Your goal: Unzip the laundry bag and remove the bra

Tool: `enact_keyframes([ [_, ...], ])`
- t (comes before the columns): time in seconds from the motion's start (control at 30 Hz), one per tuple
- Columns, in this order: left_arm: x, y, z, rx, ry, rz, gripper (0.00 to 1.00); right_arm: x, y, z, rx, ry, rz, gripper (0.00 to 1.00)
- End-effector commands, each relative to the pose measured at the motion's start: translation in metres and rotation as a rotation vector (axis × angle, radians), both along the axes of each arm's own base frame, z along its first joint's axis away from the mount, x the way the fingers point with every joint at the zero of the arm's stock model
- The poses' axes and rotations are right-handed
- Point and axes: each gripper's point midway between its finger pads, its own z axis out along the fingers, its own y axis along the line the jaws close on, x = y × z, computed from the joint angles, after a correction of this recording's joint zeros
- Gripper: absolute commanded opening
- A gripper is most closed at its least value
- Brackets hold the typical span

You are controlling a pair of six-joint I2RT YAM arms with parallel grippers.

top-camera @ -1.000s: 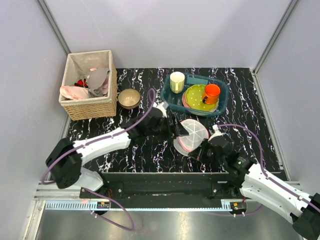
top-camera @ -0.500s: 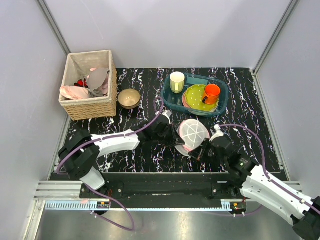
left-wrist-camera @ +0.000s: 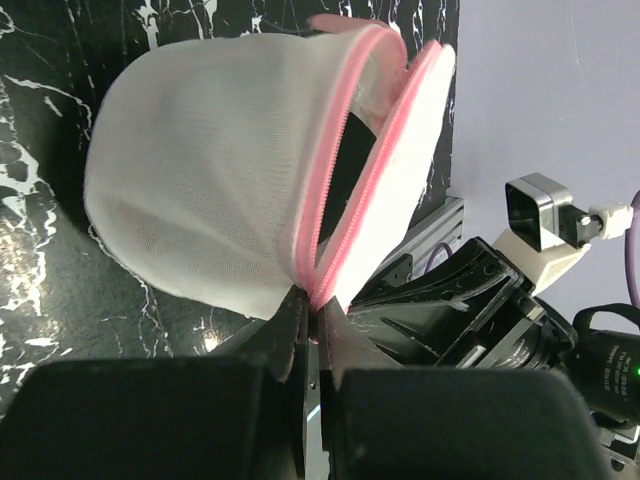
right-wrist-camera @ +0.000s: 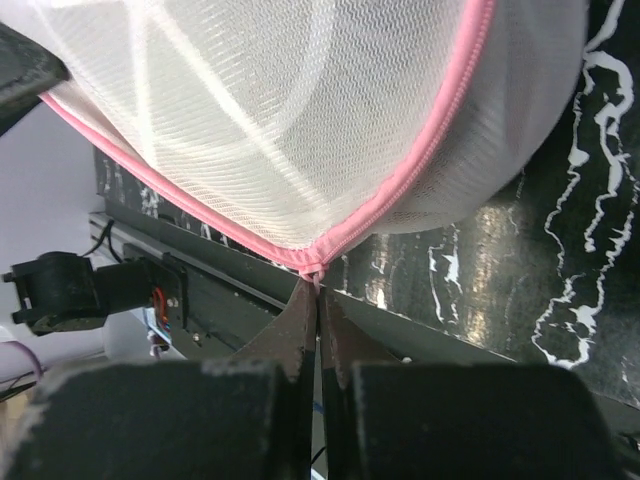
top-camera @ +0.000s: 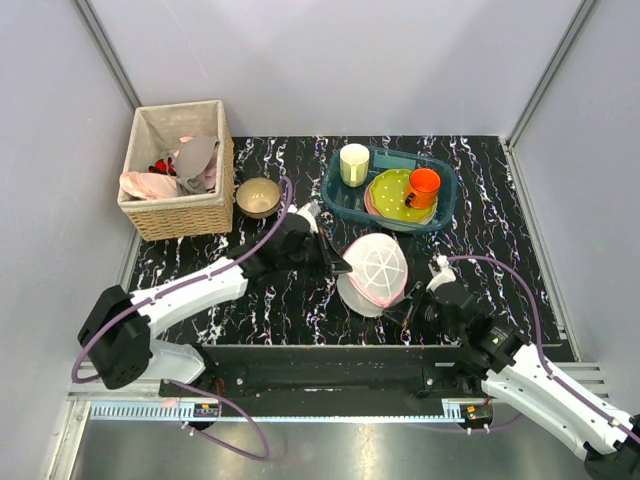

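Over at the far left, a wicker basket holds pale cloths and a dark red scrap; I cannot tell whether that scrap is the bra. Just right of the basket, a small bowl sits on the black marbled table.

Next comes the left gripper, reaching in from the left. Its fingertips are pinched tight on the pink zipper trim at the left edge of the laundry bag.

The bag sits near the middle of the table toward the near edge, between the two grippers. In the left wrist view its zipper is partly undone. The two pink edges meet at the fingertips and gape apart farther along, and the gap shows pale mesh at its wide end and darkness nearer the fingertips.

Beyond the bag, a teal tray carries a cup, a green plate and an orange mug.

At the bag's near right edge, the right gripper is clamped on the trim where the pink lines join.
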Motion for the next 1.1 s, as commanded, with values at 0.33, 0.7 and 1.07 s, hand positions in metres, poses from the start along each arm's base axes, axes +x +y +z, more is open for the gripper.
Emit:
enact_keyframes([
  [0.33, 0.044, 0.017, 0.038, 0.031, -0.141, 0.029, 0.00, 0.002, -0.016, 0.024, -0.109, -0.034, -0.012, 0.00],
  [0.7, 0.047, 0.045, 0.042, -0.084, -0.123, 0.036, 0.00, -0.004, -0.025, 0.009, -0.099, -0.007, -0.052, 0.00],
  [1.07, 0.026, 0.040, 0.032, -0.098, -0.124, -0.006, 0.00, 0.009, -0.036, 0.044, -0.158, -0.078, -0.095, 0.79],
])
